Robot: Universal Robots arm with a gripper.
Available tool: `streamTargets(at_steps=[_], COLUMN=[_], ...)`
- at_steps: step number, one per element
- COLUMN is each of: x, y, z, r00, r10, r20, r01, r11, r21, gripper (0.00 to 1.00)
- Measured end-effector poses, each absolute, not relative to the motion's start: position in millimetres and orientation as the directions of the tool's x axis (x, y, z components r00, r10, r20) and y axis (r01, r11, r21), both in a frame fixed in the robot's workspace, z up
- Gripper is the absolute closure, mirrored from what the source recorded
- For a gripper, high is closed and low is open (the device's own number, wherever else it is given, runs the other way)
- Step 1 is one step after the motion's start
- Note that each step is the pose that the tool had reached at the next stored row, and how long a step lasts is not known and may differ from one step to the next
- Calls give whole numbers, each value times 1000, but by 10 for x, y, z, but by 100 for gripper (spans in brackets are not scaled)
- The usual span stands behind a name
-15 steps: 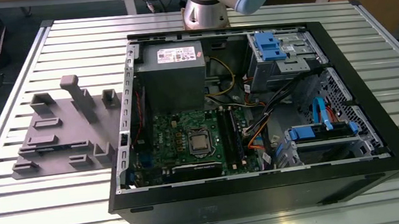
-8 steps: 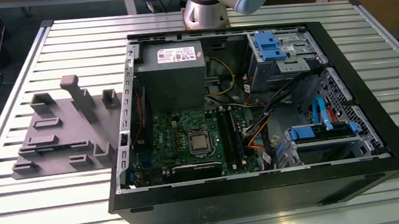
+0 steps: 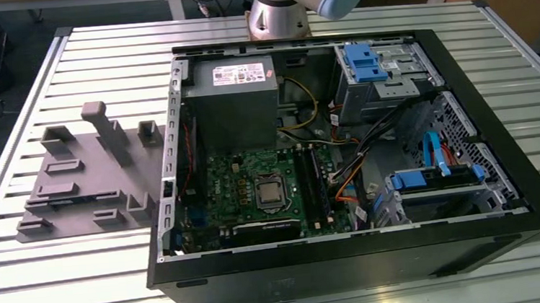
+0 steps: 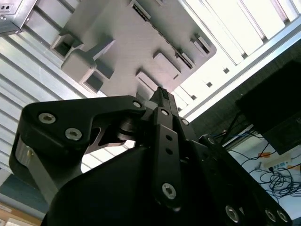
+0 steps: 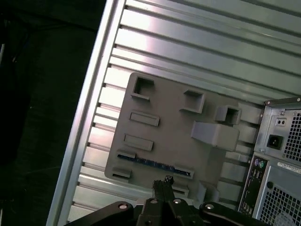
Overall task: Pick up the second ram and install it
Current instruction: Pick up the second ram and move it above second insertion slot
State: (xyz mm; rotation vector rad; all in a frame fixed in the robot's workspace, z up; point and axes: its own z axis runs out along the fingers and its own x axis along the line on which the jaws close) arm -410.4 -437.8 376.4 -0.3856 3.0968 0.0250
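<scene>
The second ram is a thin blue-green stick standing on edge in a slot of the grey plastic fixture, near the fixture's edge closest to the table rim. My gripper hangs well above the fixture, roughly over that edge, apart from the stick. In both wrist views its two dark fingers meet at the tips with nothing between them, so the gripper is shut and empty. The exterior view has the fixture on the slatted table, to the left of the open computer case.
Inside the case are the green motherboard with its memory slots, a grey power supply, blue drive brackets and loose cables. The arm's base stands behind the case. The table's edge runs close to the fixture.
</scene>
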Motion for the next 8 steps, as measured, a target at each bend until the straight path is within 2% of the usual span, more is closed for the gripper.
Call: streamTargets(at_steps=[8], x=[-4118], y=[-4377], z=[3762], r00=[-952], r10=[-305], r20=[-23], r01=[-305], r11=[952], r21=[13], gripper=[89])
